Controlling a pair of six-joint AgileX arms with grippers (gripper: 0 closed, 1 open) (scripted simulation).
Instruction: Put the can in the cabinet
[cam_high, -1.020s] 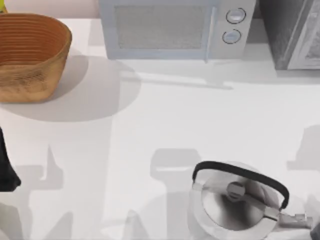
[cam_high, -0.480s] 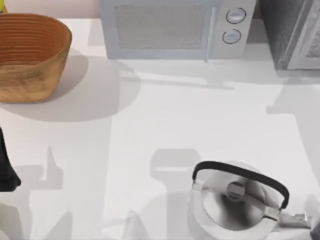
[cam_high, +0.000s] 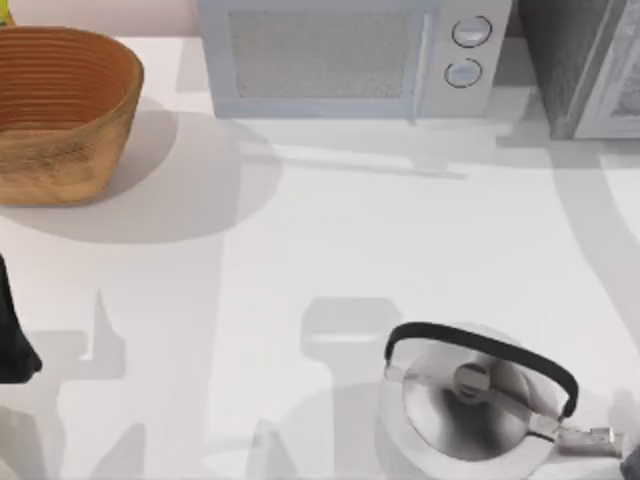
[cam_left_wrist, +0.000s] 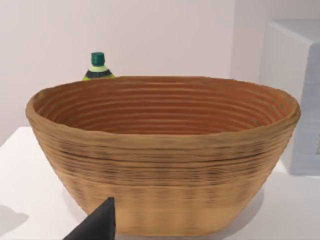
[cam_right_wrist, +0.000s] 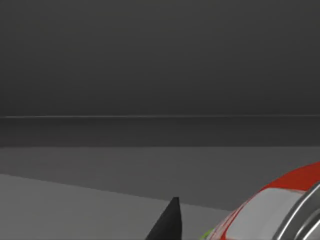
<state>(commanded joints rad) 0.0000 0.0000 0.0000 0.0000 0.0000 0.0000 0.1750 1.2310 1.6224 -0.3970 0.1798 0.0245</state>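
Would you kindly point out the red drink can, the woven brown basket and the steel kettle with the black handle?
Red drink can (cam_right_wrist: 295, 181): right wrist view, red upper body.
Woven brown basket (cam_left_wrist: 165, 170): left wrist view, outer wall.
Steel kettle (cam_high: 470, 412): top view, lid.

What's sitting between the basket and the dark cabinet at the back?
The top view shows the microwave standing between the basket and the cabinet, along the table's back edge.

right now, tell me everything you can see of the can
The can shows in the right wrist view, close to the camera: a red body, a pale panel that may be lettering, a hint of yellow-green lower down and a silver metal rim. It looks tilted across the frame. Behind it lie dark grey surfaces. A dark fingertip stands beside it; whether it touches the can cannot be told.
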